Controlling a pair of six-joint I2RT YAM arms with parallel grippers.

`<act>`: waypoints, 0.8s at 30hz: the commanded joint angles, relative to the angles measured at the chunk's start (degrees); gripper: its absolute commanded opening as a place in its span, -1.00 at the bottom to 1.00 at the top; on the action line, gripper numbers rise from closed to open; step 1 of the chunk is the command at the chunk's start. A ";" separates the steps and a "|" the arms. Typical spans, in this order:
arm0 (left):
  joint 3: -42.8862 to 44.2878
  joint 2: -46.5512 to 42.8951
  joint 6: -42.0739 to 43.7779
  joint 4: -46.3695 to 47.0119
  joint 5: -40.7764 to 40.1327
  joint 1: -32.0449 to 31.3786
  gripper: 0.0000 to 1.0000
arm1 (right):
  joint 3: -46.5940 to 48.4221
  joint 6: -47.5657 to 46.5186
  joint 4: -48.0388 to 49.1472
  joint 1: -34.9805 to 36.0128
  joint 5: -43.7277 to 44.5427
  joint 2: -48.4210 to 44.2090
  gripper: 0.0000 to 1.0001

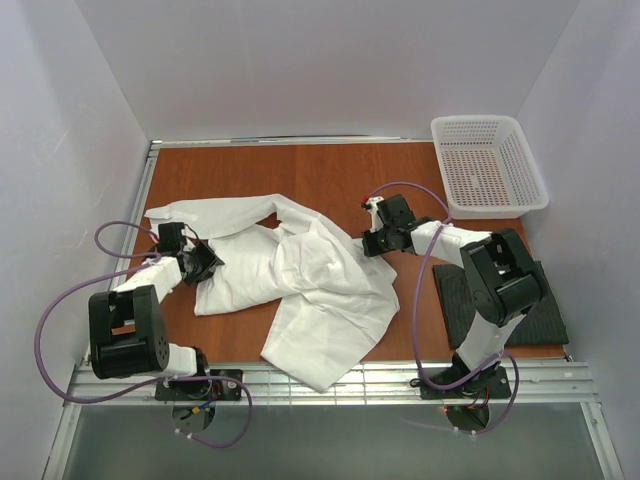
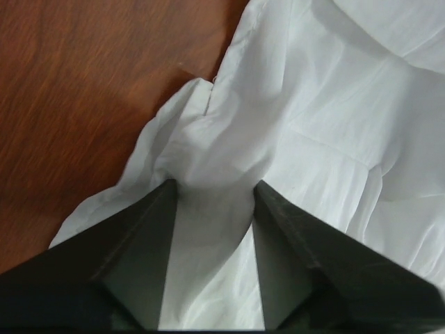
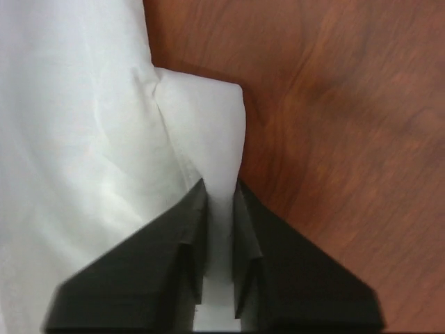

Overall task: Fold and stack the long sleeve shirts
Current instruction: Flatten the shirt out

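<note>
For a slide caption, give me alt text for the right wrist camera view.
Two black jaws pinch the folded edge of a white shirt that fills the left side; bare reddish-brown table shows on the right.

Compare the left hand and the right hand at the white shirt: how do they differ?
The left hand has its fingers wide apart, with a broad bunch of the plain white cloth shirt between them; the right hand has its fingers almost together on a thin folded edge. The left hand is at the shirt's left side, the right hand at its right side. Both are black and have white cloth between the fingers.
</note>
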 commanded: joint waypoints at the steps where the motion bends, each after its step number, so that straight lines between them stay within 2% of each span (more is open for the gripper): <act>1: -0.20 2.22 0.44 -0.70 1.35 -0.54 -0.27 | 1.77 -0.40 -1.26 -1.94 6.21 -1.23 -0.97; 2: -0.11 2.41 0.70 -0.61 1.70 -0.54 -0.61 | 2.04 -0.05 -2.22 -2.91 6.84 -2.11 -0.97; 4: 0.15 2.50 0.96 -0.96 1.62 -0.54 -0.98 | 3.00 0.74 -3.02 -6.51 9.11 -5.52 -0.97; 10: 2.87 -2.24 1.49 -4.38 -3.82 -0.54 -1.00 | 5.73 4.69 -5.57 -15.48 13.17 -13.62 -0.97; 13: 3.67 -5.41 1.49 -5.88 -6.20 -0.54 -1.00 | 6.17 6.89 -5.57 -18.21 14.67 -14.42 -0.97; 15: 4.02 -6.72 1.76 -5.97 -8.13 -0.54 -1.00 | 7.83 7.16 -5.75 -18.83 12.50 -13.37 -0.97; 17: 4.46 -6.56 2.02 -5.88 -8.75 -0.54 -1.00 | 9.86 7.07 -6.54 -18.83 9.15 -11.09 -0.76; 18: 4.81 -5.60 2.11 -5.80 -8.49 -0.54 -1.00 | 10.21 7.08 -6.80 -18.57 6.35 -10.65 -0.48; 20: 6.21 -4.54 2.11 -5.45 -6.66 -0.54 -1.00 | 10.30 6.11 -7.07 -17.86 4.83 -11.17 -0.14; 21: 6.74 -4.19 2.11 -5.01 -5.69 -0.54 -1.00 | 9.87 5.59 -7.24 -16.56 4.74 -12.48 0.16; 24: 8.15 -4.79 2.72 -4.83 -1.91 -0.71 -0.81 | 7.85 3.91 -8.38 -12.95 5.62 -15.38 0.42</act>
